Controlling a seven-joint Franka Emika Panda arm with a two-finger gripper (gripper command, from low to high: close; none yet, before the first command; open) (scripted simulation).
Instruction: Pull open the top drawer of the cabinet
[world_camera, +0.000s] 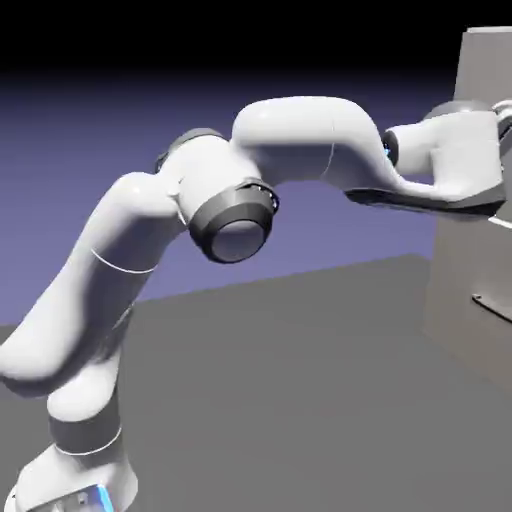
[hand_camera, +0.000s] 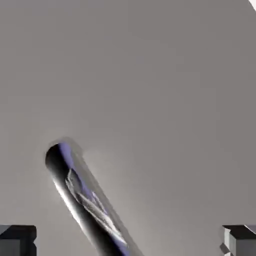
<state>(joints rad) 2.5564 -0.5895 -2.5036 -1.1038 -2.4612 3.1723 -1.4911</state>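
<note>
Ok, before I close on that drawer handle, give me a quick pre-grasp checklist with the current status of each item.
1. Gripper open: ok, both fingertips stand wide apart at the hand view's bottom corners.
2. Nothing held: ok, the gap holds only the handle ahead.
3. Handle between the fingers: ok, but it sits left of centre, nearer the left tip.
4. Fingers square to the handle: not ok, the bar runs diagonally across the hand view.
5. Right drawer: cannot tell from the hand view; in the exterior view the hand is at the upper part of the cabinet.
6. Top drawer shut: cannot tell.
</note>
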